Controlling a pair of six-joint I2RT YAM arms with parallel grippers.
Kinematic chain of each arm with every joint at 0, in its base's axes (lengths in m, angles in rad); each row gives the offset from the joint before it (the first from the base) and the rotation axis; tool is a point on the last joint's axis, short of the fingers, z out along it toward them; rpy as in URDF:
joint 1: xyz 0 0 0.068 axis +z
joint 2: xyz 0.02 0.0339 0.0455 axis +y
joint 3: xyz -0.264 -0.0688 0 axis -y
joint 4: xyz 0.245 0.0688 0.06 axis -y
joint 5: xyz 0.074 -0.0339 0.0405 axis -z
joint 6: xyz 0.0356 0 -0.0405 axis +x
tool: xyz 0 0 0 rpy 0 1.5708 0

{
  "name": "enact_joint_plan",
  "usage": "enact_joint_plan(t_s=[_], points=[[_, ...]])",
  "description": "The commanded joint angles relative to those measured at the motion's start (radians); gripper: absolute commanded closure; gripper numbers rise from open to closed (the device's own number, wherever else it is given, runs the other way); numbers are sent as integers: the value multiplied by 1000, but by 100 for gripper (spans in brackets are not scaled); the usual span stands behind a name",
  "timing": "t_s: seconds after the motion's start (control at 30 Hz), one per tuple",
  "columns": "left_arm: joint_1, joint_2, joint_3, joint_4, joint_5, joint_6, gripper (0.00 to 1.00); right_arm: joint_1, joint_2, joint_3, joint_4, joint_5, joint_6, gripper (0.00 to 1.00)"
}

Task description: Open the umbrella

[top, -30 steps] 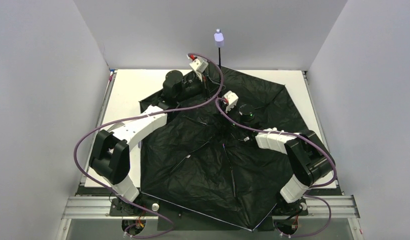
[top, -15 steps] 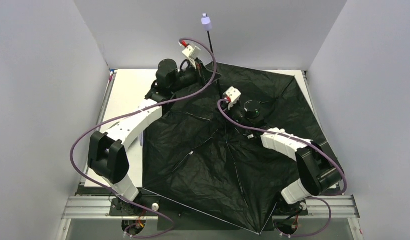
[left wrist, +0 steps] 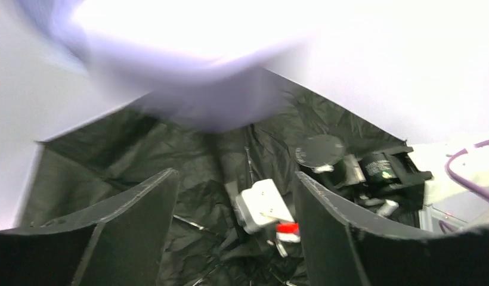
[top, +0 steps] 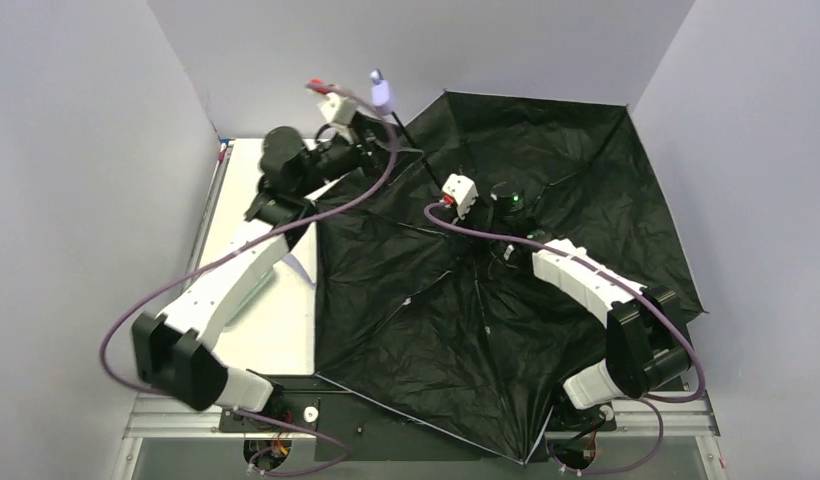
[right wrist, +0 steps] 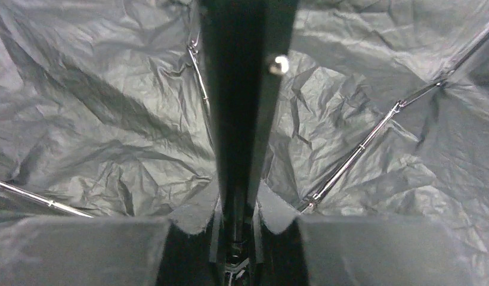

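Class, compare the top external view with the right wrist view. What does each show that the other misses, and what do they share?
Only top external: the whole spread umbrella, its lavender handle, the left arm, the right arm and the white table. Only right wrist: the crumpled lining close up, shiny ribs, and the right gripper shut on the umbrella's shaft. Both: the black lining and the thin shaft.
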Motion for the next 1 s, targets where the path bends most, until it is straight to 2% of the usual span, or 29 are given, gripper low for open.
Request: enact_joint_plan(t_s=[0.0,0.07,0.23,0.27,0.37,0.43,0.53,0.63,0.67,0.73,0.8,0.83,0.9,0.97], points=[[55,-220,-92,24,15,106,23,-82,-21,149,-275,36,-260,100],[77,-291,-161,-47,30,139,12,-115,-26,210,-328,34,-309,100],[98,-509,-343,-258,-31,286,3,-149,-37,348,-449,20,-433,100],[103,-539,-355,-301,-105,276,1,-150,-38,368,-482,13,-474,100],[147,-583,-351,-397,-309,182,3,-144,-37,461,-538,-3,-566,100],[228,-581,-330,-451,-373,95,3,-128,-45,496,-554,-1,-658,100],[404,-558,-301,-535,-401,-9,3,-94,-57,528,-558,12,-807,100],[550,-473,-231,-670,-427,-20,0,-74,-52,594,-597,26,-1010,100],[569,-425,-173,-737,-416,-4,0,-64,-49,606,-626,30,-1056,100],[614,-356,-79,-802,-304,42,0,-52,-50,629,-665,59,-1193,100],[625,-316,0,-816,-138,75,0,-43,-56,631,-683,103,-1327,100],[620,-308,18,-808,-1,81,0,-40,-57,624,-687,138,-1403,100],[576,-294,56,-776,129,79,3,-34,-59,617,-689,172,-1481,100],[501,-282,96,-827,187,113,6,-29,-59,616,-689,198,-1527,100]])
